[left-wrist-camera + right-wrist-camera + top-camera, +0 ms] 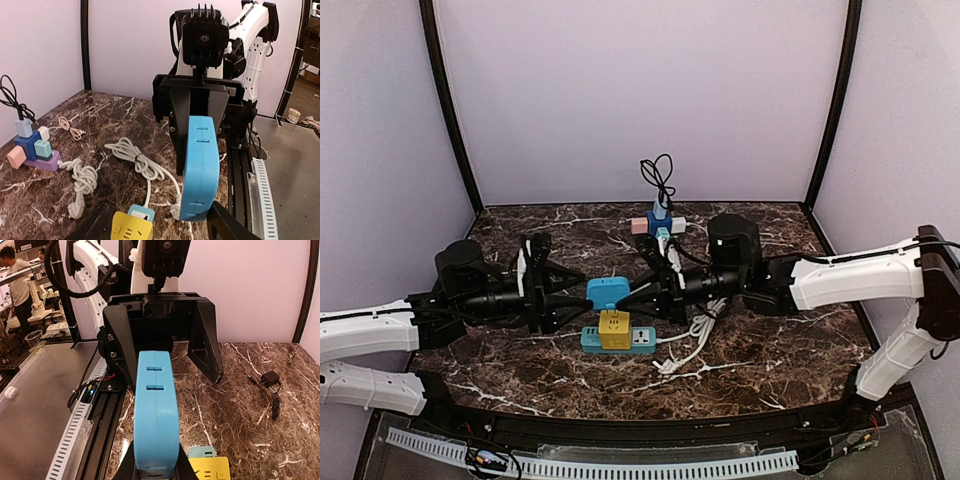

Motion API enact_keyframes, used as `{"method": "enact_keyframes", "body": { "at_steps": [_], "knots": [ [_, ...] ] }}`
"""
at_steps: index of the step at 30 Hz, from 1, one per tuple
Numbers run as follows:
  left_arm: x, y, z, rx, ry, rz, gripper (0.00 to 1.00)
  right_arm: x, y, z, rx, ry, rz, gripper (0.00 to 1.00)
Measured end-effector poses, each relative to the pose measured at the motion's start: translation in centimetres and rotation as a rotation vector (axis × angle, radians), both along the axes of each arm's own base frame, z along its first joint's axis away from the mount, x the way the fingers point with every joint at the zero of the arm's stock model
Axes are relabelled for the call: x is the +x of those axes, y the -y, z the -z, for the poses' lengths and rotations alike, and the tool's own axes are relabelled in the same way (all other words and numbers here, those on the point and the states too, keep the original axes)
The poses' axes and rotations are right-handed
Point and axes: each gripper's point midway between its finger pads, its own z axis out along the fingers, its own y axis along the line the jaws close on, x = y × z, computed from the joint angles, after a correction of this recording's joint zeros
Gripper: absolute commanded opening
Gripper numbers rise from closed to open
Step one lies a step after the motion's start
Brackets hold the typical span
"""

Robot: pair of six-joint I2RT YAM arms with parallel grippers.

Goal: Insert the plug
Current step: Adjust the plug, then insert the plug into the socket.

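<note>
Above the middle of the marble table (770, 350), the right gripper (632, 293) is clamped on the blue plug (608, 292) and holds it on edge in the air. The left gripper (578, 297) faces it from the left, jaws parted, just beside the plug. On the near side lies a teal power strip (640, 342) carrying a yellow adapter (614, 328).

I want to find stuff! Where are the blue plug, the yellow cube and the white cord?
blue plug (608, 292), top view, its flat top.
yellow cube (614, 328), top view, its top face.
white cord (141, 162), left wrist view, the tied middle.
</note>
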Motion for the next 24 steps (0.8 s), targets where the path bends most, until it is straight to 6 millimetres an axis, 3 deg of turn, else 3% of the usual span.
{"method": "enact_keyframes", "body": {
  "at_steps": [2, 10, 18, 24],
  "knots": [
    [0.0, -0.3, 1.3, 0.040, -0.001, 0.008, 0.59, 0.2, -0.2, 1.1, -0.023, 0.007, -0.004, 0.00],
    [-0.5, -0.4, 4.5, 0.125, 0.024, 0.087, 0.55, 0.7, -0.8, 4.9, -0.085, 0.017, -0.033, 0.00],
    [0.5, -0.1, 7.4, 0.170, -0.015, 0.124, 0.47, 2.8, -0.5, 6.0, -0.073, 0.032, -0.025, 0.00],
    [2.2, 0.1, 8.2, 0.158, -0.030, 0.103, 0.40, 3.7, -0.6, 7.2, -0.076, 0.018, -0.032, 0.00]
  ]
}}
